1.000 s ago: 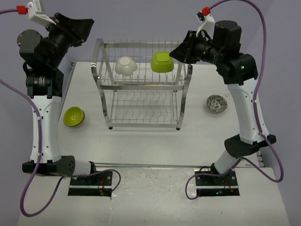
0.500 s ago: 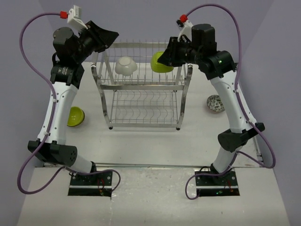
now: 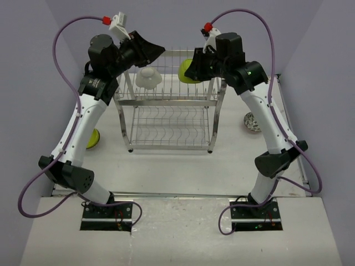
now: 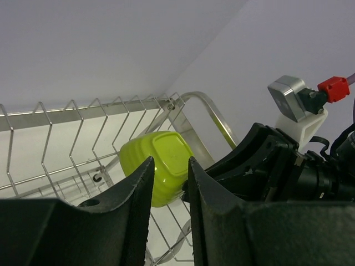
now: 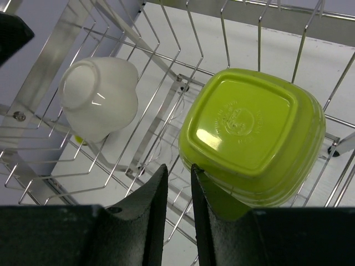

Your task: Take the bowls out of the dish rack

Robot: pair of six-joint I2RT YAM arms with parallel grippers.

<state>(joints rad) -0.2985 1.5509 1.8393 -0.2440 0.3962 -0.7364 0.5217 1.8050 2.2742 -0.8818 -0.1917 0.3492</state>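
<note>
The chrome dish rack [image 3: 165,101] stands mid-table. On its top tier a white bowl [image 3: 148,77] and a squarish lime bowl [image 3: 185,70] lie upside down. My right gripper [image 3: 189,71] hangs over the lime bowl's right side. In the right wrist view this gripper [image 5: 178,167] is open a narrow gap, its right fingertip beside the lime bowl [image 5: 255,127], with the white bowl [image 5: 100,94] to the left. My left gripper [image 3: 159,51] hovers above the rack's back left. In its own view, empty and narrowly open [image 4: 170,162], it points at the lime bowl [image 4: 161,147].
A round lime bowl [image 3: 93,138] sits on the table left of the rack, half hidden by my left arm. A speckled bowl [image 3: 251,122] lies right of the rack behind my right arm. The rack's lower tier holds nothing. The right arm's wrist [image 4: 277,166] fills the left wrist view's right side.
Both arms swung inward toward the rack's top tier. The left gripper came from the far left to above the rack. The right gripper slid left over the squarish lime bowl.
</note>
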